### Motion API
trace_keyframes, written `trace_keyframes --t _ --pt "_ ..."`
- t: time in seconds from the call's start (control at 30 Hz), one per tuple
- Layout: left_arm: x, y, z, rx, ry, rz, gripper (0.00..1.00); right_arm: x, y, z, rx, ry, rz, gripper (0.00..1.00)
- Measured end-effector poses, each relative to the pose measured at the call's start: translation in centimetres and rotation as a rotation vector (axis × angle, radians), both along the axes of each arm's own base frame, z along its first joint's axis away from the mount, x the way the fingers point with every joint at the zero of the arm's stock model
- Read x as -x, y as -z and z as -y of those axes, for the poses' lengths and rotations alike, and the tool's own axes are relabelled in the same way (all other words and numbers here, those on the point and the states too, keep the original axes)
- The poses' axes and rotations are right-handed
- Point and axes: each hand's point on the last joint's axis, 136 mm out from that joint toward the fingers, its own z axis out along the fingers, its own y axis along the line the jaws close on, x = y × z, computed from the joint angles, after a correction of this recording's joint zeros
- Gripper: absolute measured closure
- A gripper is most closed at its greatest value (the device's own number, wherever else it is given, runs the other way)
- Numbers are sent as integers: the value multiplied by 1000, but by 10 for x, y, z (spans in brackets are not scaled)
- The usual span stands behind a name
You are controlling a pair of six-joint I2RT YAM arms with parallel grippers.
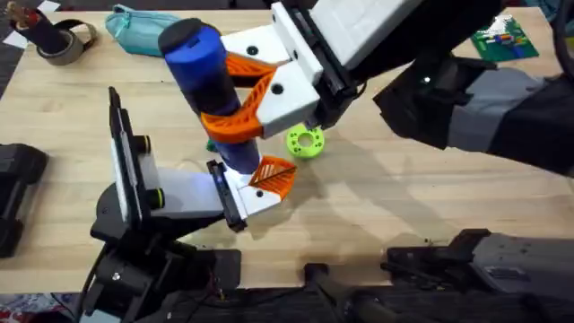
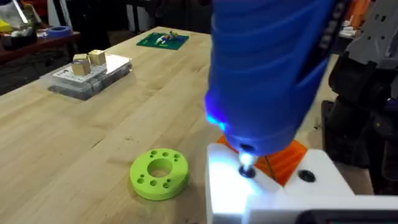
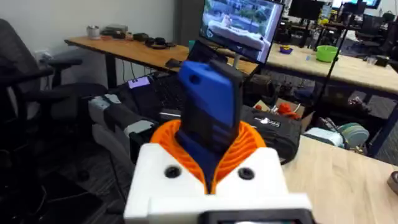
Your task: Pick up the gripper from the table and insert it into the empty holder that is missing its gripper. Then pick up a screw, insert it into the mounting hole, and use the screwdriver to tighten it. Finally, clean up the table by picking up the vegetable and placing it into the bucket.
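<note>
On the wooden bench [image 1: 430, 206], the right pincer [image 1: 235, 100] clamps the screwdriver [image 1: 204, 67] upright (tip down, to drive the screw); left pincer's [image 1: 260, 184] state: shut.

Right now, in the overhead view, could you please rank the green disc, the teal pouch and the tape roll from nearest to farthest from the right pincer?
The right pincer grips the screwdriver.
1. Green disc: just beside it, mid-table.
2. Teal pouch: far edge.
3. Tape roll: far left corner.
</note>
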Motion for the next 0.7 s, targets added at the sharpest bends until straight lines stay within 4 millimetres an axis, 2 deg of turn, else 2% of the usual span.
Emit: trace_keyframes --t 0.7 --pt "0 0 0 0 0 0 996 0 1 0 1 1 4 977"
